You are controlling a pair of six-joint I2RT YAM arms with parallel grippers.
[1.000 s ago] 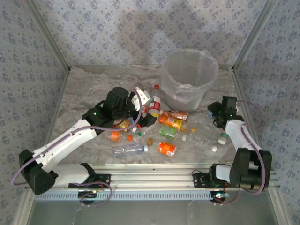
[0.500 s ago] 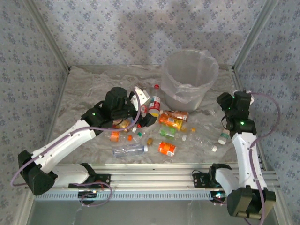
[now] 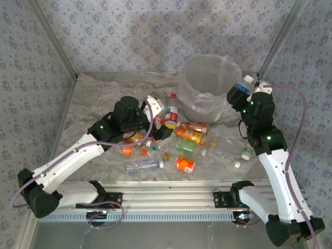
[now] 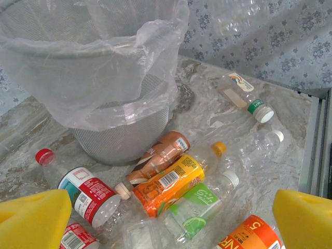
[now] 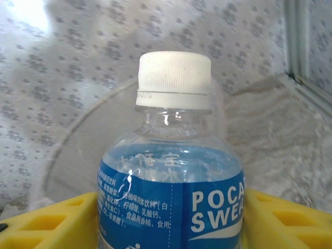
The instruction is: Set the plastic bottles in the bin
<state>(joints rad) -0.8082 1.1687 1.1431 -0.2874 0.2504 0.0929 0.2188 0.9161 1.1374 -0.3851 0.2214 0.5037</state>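
The right gripper point(image 3: 241, 93) held its jaws clamped on a blue-labelled bottle point(image 5: 171, 197), raised just beside the right rim of the bin point(image 3: 193, 98). Done well, the bottle should pass fully over the opening, clear of the loose bag liner point(image 4: 129, 78), before release. The left gripper point(image 3: 158, 119), jaws wide apart, hung over the loose bottles point(image 3: 189, 136) on the counter point(image 3: 104, 93).

Right pincer point(image 3: 240, 93) risen from bottle pile, carrying blue-label bottle point(image 3: 243, 85), now beside bin point(image 3: 193, 88) rim.
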